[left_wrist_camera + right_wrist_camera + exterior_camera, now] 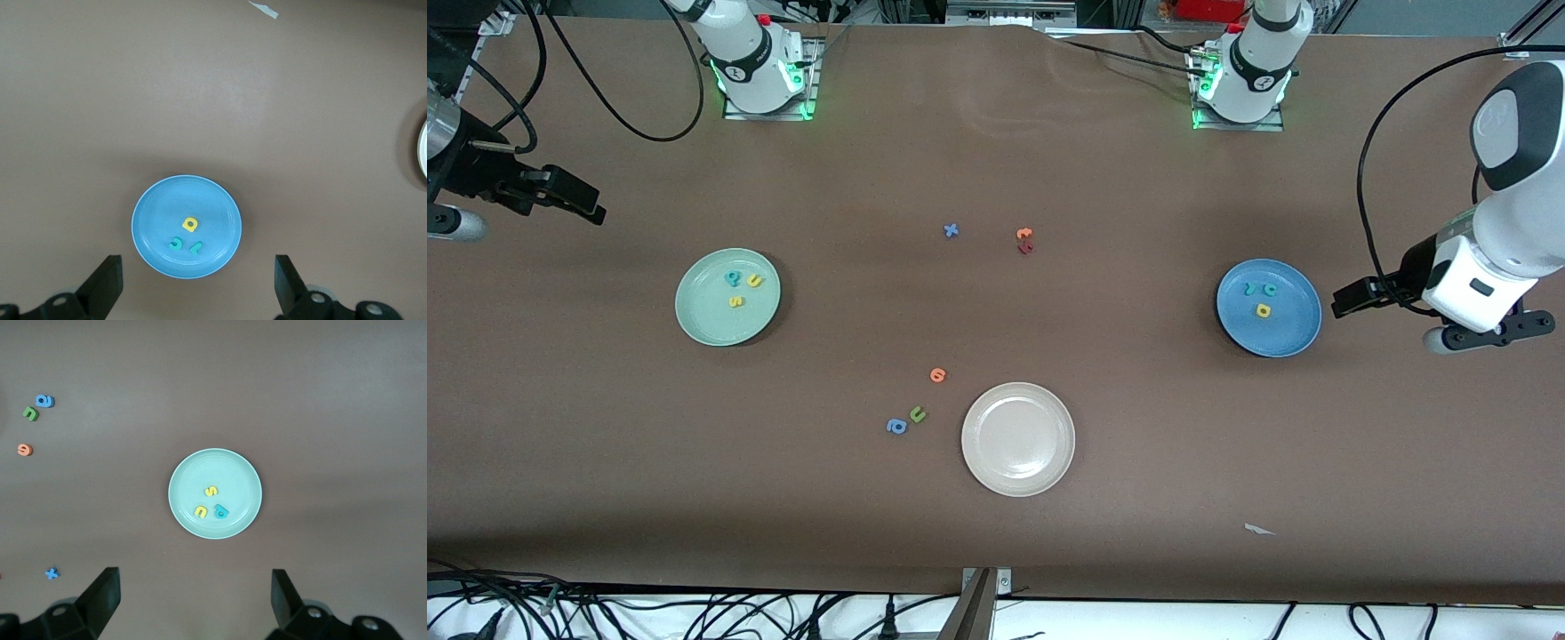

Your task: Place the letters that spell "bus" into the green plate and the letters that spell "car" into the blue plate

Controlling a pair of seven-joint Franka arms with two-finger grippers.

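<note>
The front view looks down from high above the table [996, 551], facing the two robot bases, and takes in the whole surface. The left wrist view looks straight down from well above the left gripper [197, 283], with the blue plate [150, 230] just ahead of its spread fingers. The right wrist view does the same over the green plate [183, 500], ahead of the right gripper [193, 600]. Both plates show also in the front view.
</note>
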